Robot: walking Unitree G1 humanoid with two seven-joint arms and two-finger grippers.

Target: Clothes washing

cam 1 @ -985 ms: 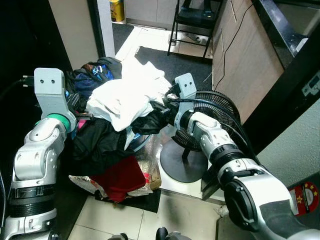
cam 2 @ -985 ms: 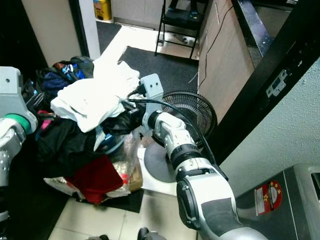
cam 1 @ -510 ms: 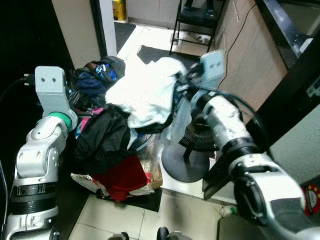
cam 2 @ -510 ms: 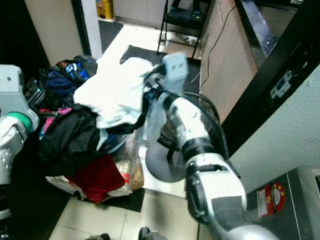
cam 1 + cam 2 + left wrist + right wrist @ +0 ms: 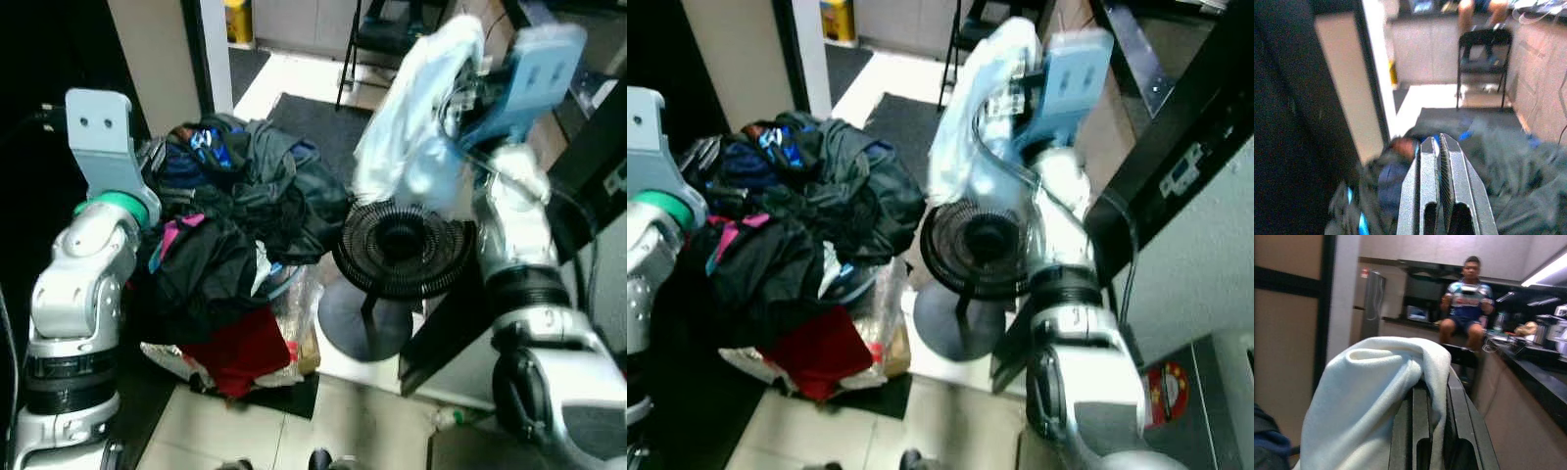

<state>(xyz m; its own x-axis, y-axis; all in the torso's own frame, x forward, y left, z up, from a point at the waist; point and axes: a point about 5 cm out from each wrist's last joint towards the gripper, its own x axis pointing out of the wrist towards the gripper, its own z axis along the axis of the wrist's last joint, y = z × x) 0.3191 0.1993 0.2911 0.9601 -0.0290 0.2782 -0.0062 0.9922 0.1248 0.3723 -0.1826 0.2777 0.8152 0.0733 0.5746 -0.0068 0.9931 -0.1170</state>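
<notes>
The right gripper (image 5: pixel 1430 396), raised high above the fan (image 5: pixel 397 245), pinches the white garment (image 5: pixel 411 127), which hangs straight down from it, while the left gripper (image 5: pixel 1441 147), fingers pressed together, hovers nearer the clothes pile (image 5: pixel 235 225)

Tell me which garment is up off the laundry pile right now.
The white garment. The right gripper is shut on it and holds it high above the fan, while the dark, blue and red clothes lie in the pile.
</notes>
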